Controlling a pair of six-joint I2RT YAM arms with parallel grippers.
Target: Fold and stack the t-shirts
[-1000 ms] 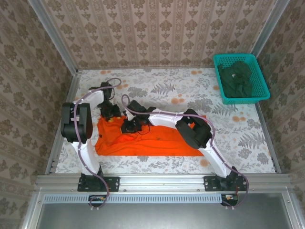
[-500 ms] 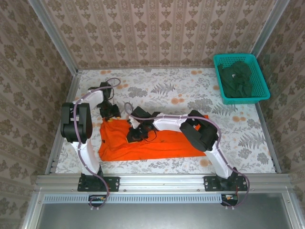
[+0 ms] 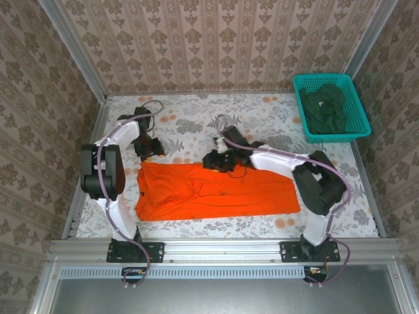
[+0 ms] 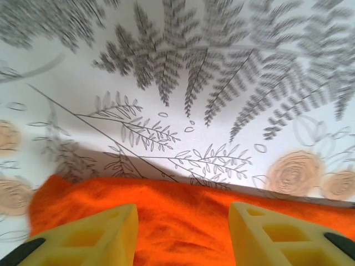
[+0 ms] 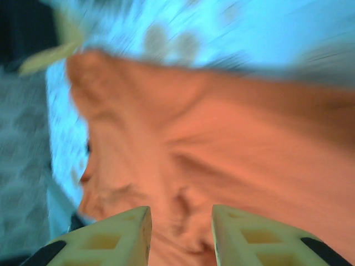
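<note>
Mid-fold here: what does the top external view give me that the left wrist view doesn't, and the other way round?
Top external: the whole orange t-shirt laid out as a long band, the left gripper and right gripper at its far edge, and the teal basket at far right holding dark green t-shirts.
Left wrist: its yellow fingers close up, apart over the shirt's edge, and a printed leafy stem on the tablecloth.
Both: the orange shirt on the fern-and-flower tablecloth.

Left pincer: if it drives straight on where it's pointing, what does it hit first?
Likely the edge of the orange t-shirt, just ahead of the left pincer; floral tablecloth beyond. Depth unclear.
</note>
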